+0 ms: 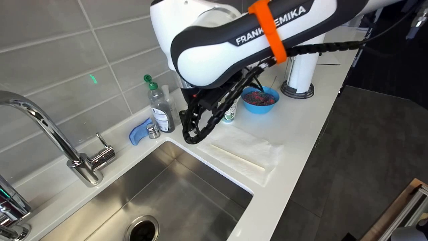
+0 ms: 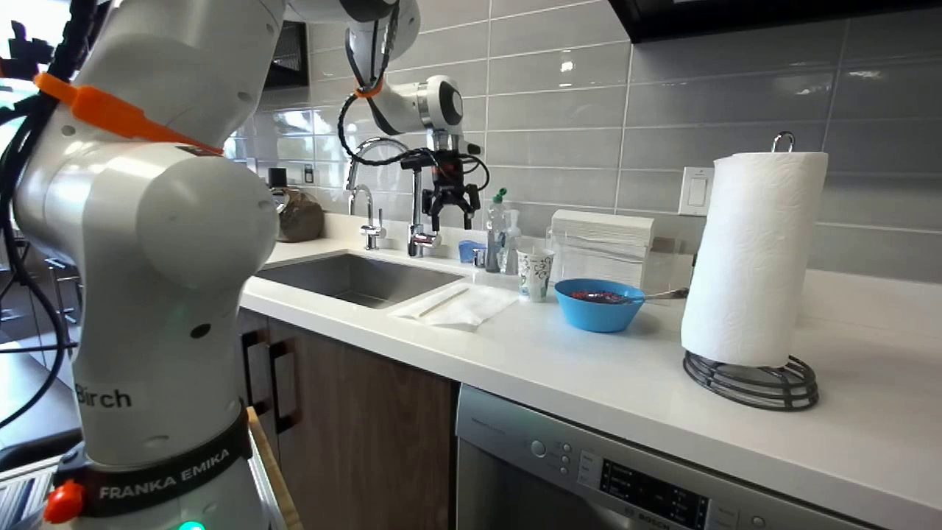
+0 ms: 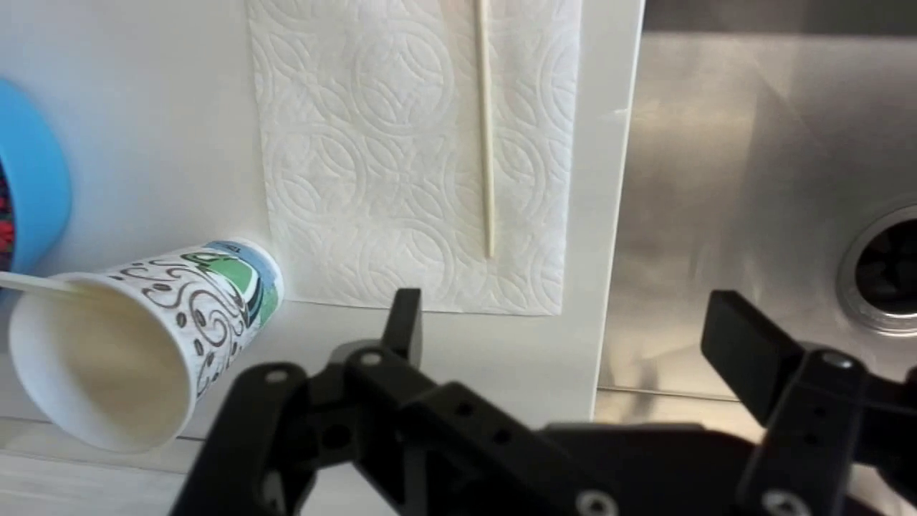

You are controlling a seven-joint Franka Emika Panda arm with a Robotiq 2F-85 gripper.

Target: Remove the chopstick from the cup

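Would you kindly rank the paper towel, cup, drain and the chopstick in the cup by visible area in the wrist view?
1. Paper towel
2. Cup
3. Drain
4. Chopstick in the cup
Frame edges crop all but the cup.

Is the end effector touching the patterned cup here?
Apart. In an exterior view, the open end effector hangs higher than the patterned cup, off to one side, with a plain gap between them.
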